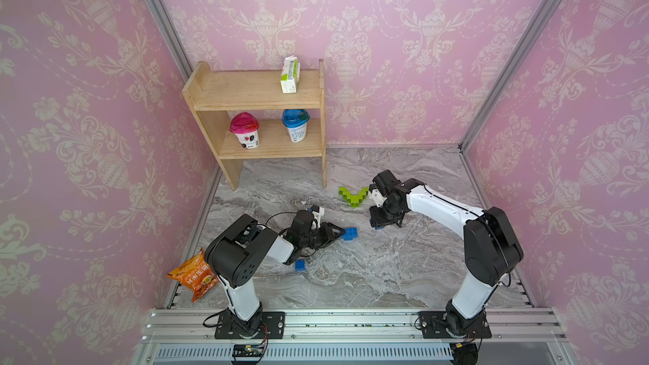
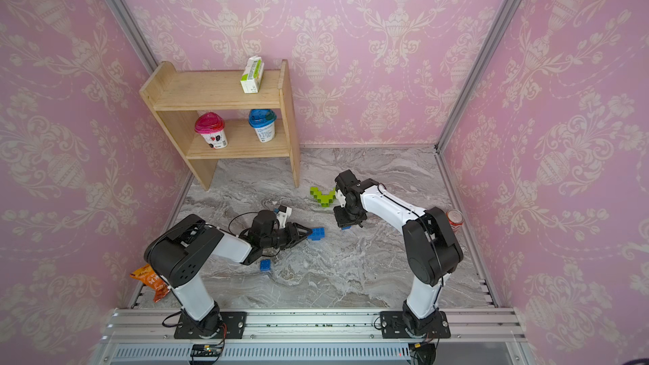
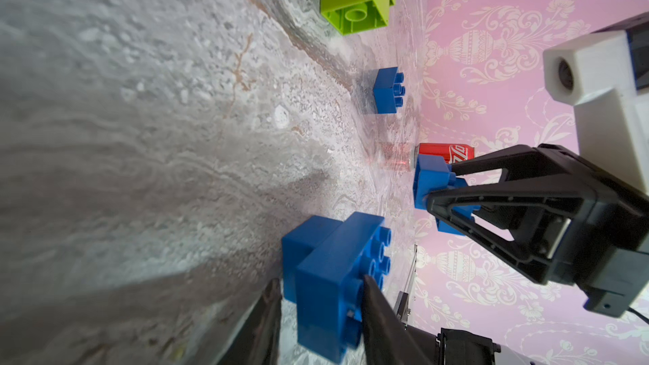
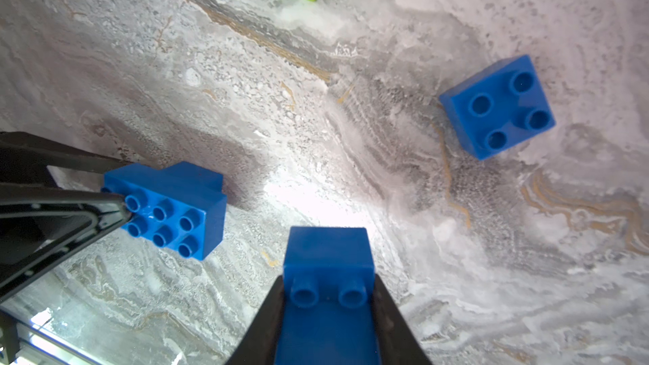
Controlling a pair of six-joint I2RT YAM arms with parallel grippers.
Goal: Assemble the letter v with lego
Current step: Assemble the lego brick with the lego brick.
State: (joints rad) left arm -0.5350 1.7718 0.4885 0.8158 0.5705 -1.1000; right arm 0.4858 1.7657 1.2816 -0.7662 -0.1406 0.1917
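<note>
**A:** What is lying on the grey marbled tabletop (image 1: 368, 275)?

**B:** 1 V of lime-green studded plastic bricks (image 1: 353, 197) is sitting at the centre of both top views. Just below it, 1 stepped stack of blue studded plastic bricks (image 1: 350, 233) is resting on the table. It looks like 1 longer brick on 1 shorter one.

**A:** What are the 2 grippers doing?

**B:** The left gripper (image 1: 340, 232) is reaching in from the lower left. Its jaws are straddling the stack's near end, with 1 finger on the studs. I cannot tell whether it is truly squeezing. The right gripper (image 1: 378, 223), just right of centre, is pinching 1 stepped piece of 2 joined blue plastic bricks (image 4: 328, 258) between its jaws.

**A:** Which relation is the next move hanging on?

**B:** Probably the gap between that held piece and the stack. In the top views the stack is lying left of the right gripper, near it but apart. Its long axis is running roughly left to right, towards that gripper. The left arm is the nearer one and is touching the stack.

**A:** Are there any other pieces?

**B:** 2 loose ones. 1 square blue 4-stud plastic brick (image 4: 497, 107) is showing at the right of the right wrist view. 1 lone blue plastic brick (image 1: 300, 264) is lying lower left of centre, beside the left forearm. That makes 4 blue items and 1 green V. I cannot count the V's own bricks.
</note>
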